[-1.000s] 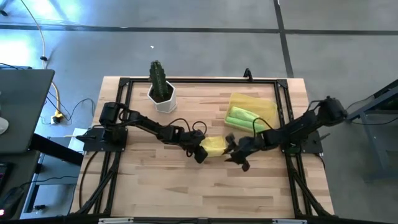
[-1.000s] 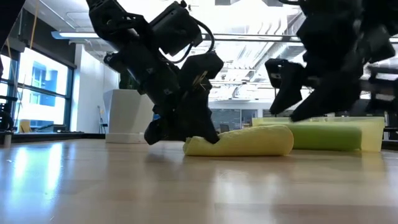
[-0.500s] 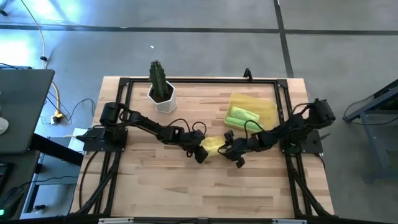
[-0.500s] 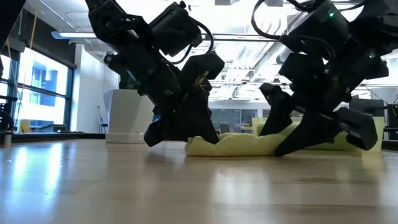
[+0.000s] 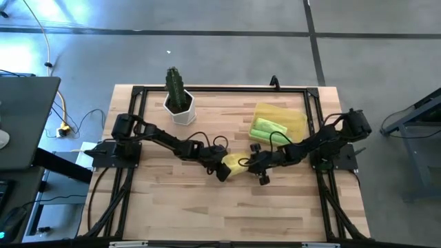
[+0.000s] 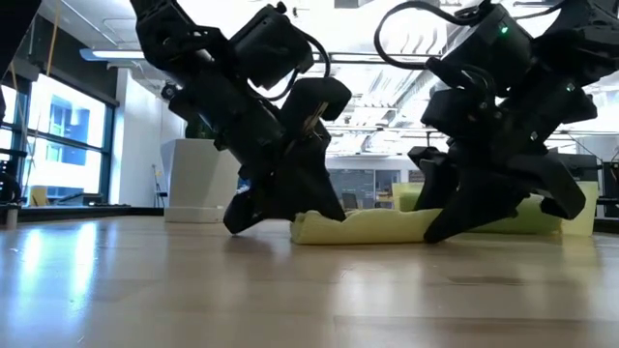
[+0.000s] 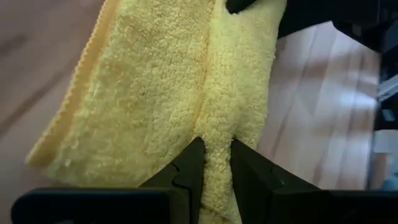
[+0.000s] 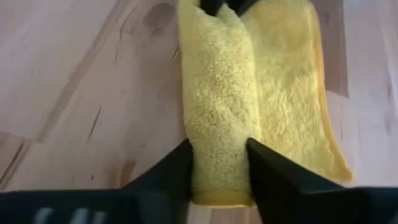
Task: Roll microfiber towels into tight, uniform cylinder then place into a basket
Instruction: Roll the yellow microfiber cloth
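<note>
The yellow towel (image 5: 238, 164) lies partly rolled on the wooden worktop (image 5: 172, 207) near its middle, with a gripper at each end: the left gripper (image 5: 224, 167) has its jaws clamped on a thin ridge of the roll, as the left wrist view shows, and the right gripper (image 5: 256, 165) has its jaws still closing around the rolled edge at the opposite end, wider apart because the roll is thicker there. Behind the right arm the basket (image 5: 293, 116) already holds two rolled green towels (image 5: 267, 128), so this looks like a later towel in the job. To roll well from here, both ends should probably turn together at the same pace, with light tension along the length so the cylinder stays even and does not cone or sag in the middle; the loose flap beside the roll needs to be taken up flat rather than bunched. A cactus pot (image 5: 179, 103) stands well apart at the back left and is no obstacle. From the low view the towel's middle dips and looks slack. How many turns the roll has cannot be made out.
</note>
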